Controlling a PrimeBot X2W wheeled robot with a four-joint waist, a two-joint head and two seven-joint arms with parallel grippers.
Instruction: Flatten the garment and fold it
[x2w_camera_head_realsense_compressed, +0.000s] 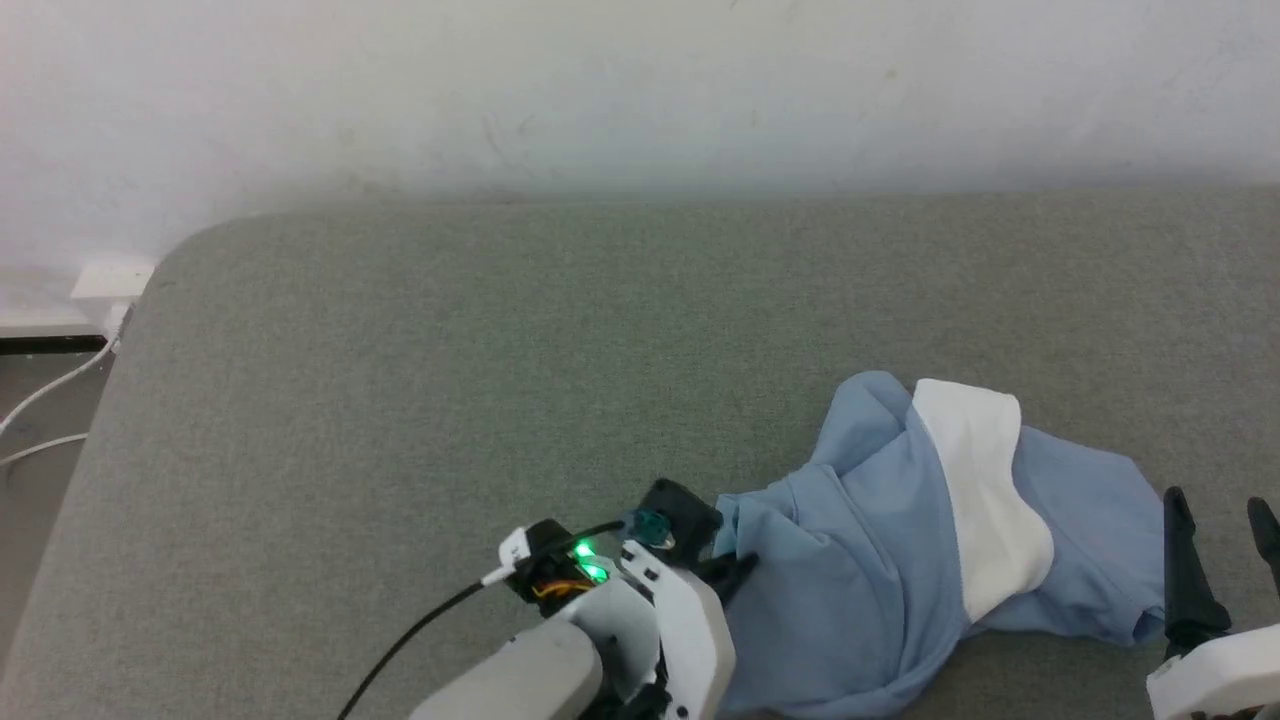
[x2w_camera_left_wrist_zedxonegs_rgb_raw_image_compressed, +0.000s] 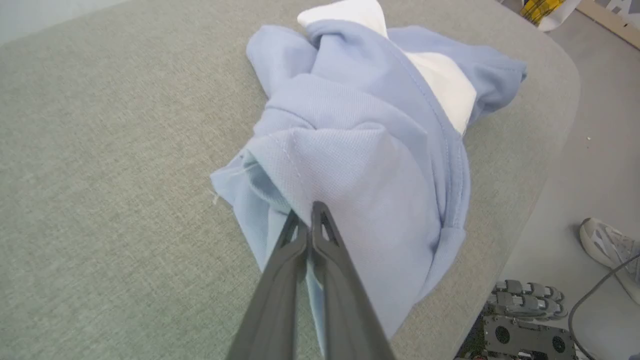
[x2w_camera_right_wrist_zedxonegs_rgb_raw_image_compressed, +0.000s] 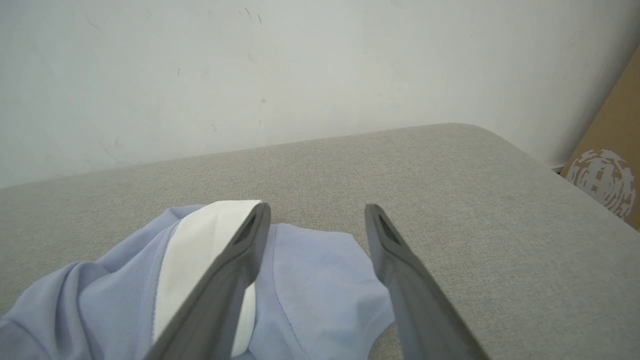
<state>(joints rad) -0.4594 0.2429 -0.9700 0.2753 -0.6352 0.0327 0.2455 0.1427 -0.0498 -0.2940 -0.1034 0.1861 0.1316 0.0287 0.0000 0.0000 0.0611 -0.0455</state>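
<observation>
Right gripper (x2w_camera_right_wrist_zedxonegs_rgb_raw_image_compressed: 317, 209) gapes above the crumpled garment (x2w_camera_right_wrist_zedxonegs_rgb_raw_image_compressed: 310, 280) on the grey surface (x2w_camera_right_wrist_zedxonegs_rgb_raw_image_compressed: 500, 225)

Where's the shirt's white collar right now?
In the head view, the white collar lies lower right, across the bunched garment on the grey surface, between the left claw pinching the fabric and the open right claw.

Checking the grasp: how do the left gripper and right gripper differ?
The left gripper is shut on a fold of the garment; the right gripper is open, holding nothing. Left gripper is at the garment's left side, right gripper at its right. Both have dark fingers.
</observation>
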